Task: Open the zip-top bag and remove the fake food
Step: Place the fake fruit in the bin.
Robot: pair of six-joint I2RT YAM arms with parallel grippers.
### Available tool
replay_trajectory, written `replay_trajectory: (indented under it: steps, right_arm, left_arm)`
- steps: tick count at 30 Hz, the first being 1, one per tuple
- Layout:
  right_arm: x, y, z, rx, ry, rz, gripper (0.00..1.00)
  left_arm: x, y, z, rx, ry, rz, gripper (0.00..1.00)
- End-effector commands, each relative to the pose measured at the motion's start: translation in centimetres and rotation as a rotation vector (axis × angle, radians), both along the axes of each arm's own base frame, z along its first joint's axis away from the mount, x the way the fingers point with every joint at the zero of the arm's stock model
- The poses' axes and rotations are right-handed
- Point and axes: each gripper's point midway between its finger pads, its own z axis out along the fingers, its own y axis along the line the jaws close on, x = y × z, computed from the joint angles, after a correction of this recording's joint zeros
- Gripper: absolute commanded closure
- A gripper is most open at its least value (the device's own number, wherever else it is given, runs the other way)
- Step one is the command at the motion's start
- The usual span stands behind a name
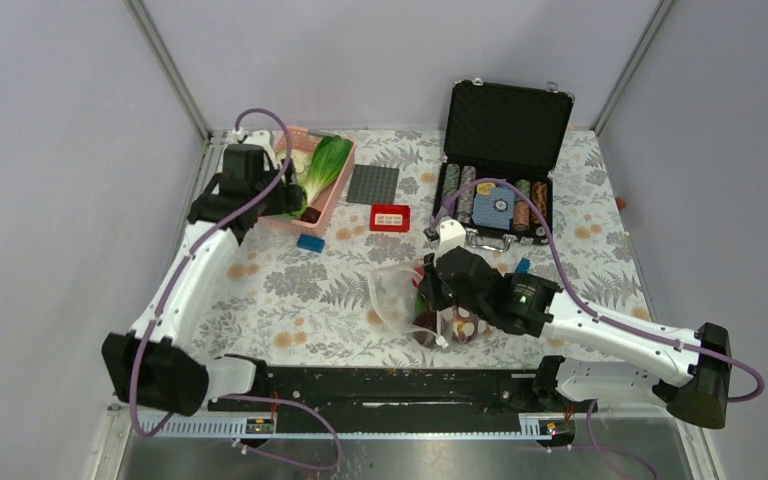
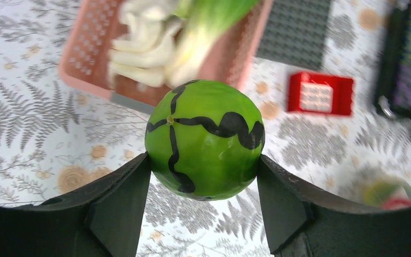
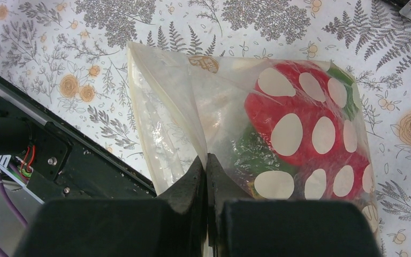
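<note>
My left gripper (image 2: pixel 204 184) is shut on a green striped melon (image 2: pixel 204 139) and holds it above the table, just in front of the pink basket (image 2: pixel 88 59). In the top view the left gripper (image 1: pixel 282 197) overlaps the basket (image 1: pixel 332 205). My right gripper (image 3: pixel 206 163) is shut on a fold of the clear dotted zip-top bag (image 3: pixel 235 128), near its open mouth. Red and green fake food (image 3: pixel 299 115) shows through the bag. In the top view the bag (image 1: pixel 400 292) lies at table centre under the right gripper (image 1: pixel 430 290), with dark maroon pieces (image 1: pixel 430 330) at its near end.
The basket holds bok choy (image 1: pixel 325 163) and white mushroom pieces (image 2: pixel 139 51). An open poker-chip case (image 1: pixel 500 160) stands at the back right. A grey plate (image 1: pixel 373 184), a red block (image 1: pixel 390 217) and a small blue piece (image 1: pixel 311 242) lie near the basket. A black rail (image 1: pixel 390 385) runs along the near edge.
</note>
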Motion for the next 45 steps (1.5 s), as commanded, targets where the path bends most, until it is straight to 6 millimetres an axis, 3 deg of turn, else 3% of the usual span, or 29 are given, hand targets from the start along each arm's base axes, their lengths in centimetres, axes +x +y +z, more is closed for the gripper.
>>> replay_trajectory:
  steps: [1, 6, 10, 12, 18, 23, 30, 36, 45]
  right_arm:
    - [0.2, -0.6, 0.2, 0.007, -0.026, -0.023, 1.00]
    - [0.3, -0.7, -0.2, -0.019, -0.032, -0.013, 1.00]
    - [0.5, -0.5, -0.5, -0.042, -0.036, -0.007, 1.00]
    - [0.6, -0.4, -0.7, -0.049, -0.033, -0.004, 1.00]
    - [0.6, 0.0, -1.1, -0.063, -0.020, 0.006, 1.00]
    - [0.5, 0.0, -1.5, -0.076, -0.017, 0.012, 1.00]
    - [0.6, 0.1, -1.4, -0.079, -0.021, 0.015, 1.00]
    - [0.5, 0.0, -1.5, -0.078, -0.020, 0.017, 1.00]
    - [0.3, -0.1, -1.5, -0.072, -0.017, 0.018, 1.00]
  left_arm:
    - [5.1, 4.0, 3.4, -0.042, -0.103, 0.145, 0.50]
    - [9.1, 9.5, 4.0, -0.120, -0.143, 0.296, 0.50]
    - [11.0, 12.6, 3.2, -0.151, -0.133, 0.355, 0.49]
    - [12.1, 13.2, 2.1, -0.156, -0.109, 0.358, 0.49]
    - [14.7, 13.0, -1.4, -0.178, -0.052, 0.336, 0.50]
    - [15.7, 12.7, -3.7, -0.188, -0.004, 0.335, 0.51]
    - [15.8, 11.4, -5.8, -0.183, 0.049, 0.312, 0.51]
    - [15.6, 9.3, -6.3, -0.181, 0.080, 0.260, 0.51]
    - [14.4, 9.2, -9.7, -0.159, 0.221, 0.288, 0.49]
